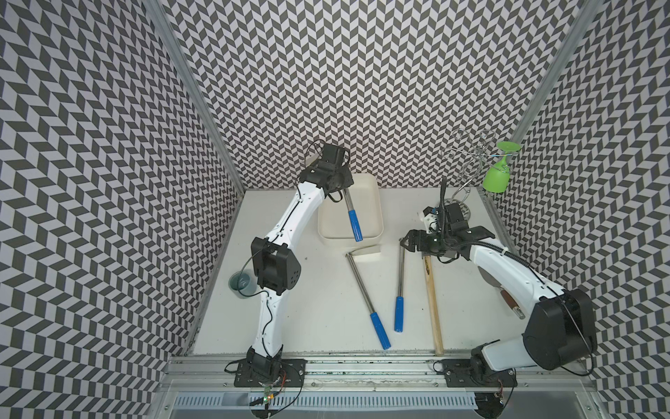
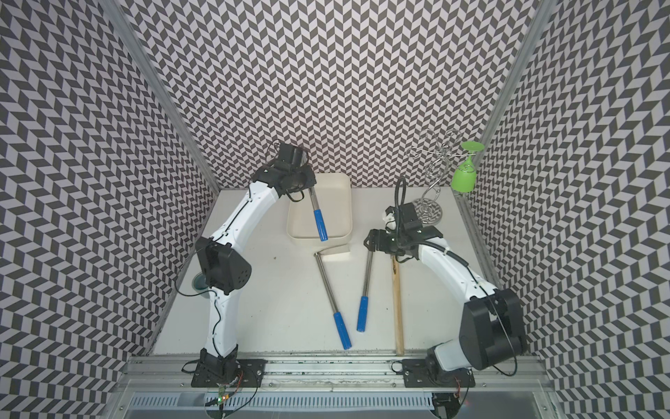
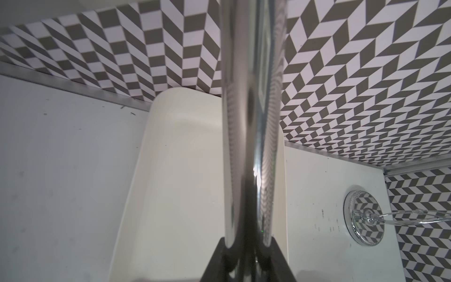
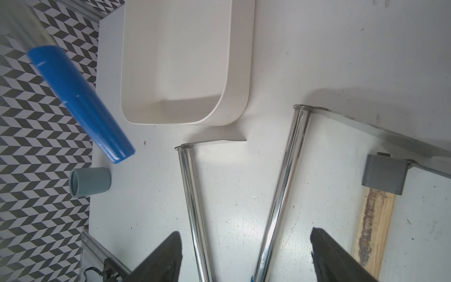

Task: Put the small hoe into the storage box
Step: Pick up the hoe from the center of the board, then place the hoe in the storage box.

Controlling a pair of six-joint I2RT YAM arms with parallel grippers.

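Eyes on the left gripper (image 3: 247,256): its dark fingers (image 3: 216,263) are clamped on the chrome shaft of the gripped tool (image 1: 354,225). That tool hangs tilted over the storage box (image 1: 369,206) at upper centre in both top views, its blue handle toward the box's near rim. Its head is hidden behind the gripper body, so I cannot tell whether this is the small hoe. The left wrist view cuts the shaft off at the frame's top edge.

The right gripper (image 1: 406,245), centre right, has its jaws wide apart and holds nothing. It is poised over the head end of the straighter tool (image 1: 400,275), whose blade shows only in the right wrist view.

The wooden-handled hoe has its head tucked under the right arm. A brown-handled thing (image 1: 509,304) peeks from under the right forearm, too covered to name. The cup (image 1: 241,283), at left, sits half behind the left arm.

Count: three blue-handled tools, the slanted tool (image 1: 360,283) lying on the table (image 1: 308,308). There is one box, one wooden-handled hoe, one cup and one wire rack (image 1: 467,159) carrying one green glass (image 1: 496,177).
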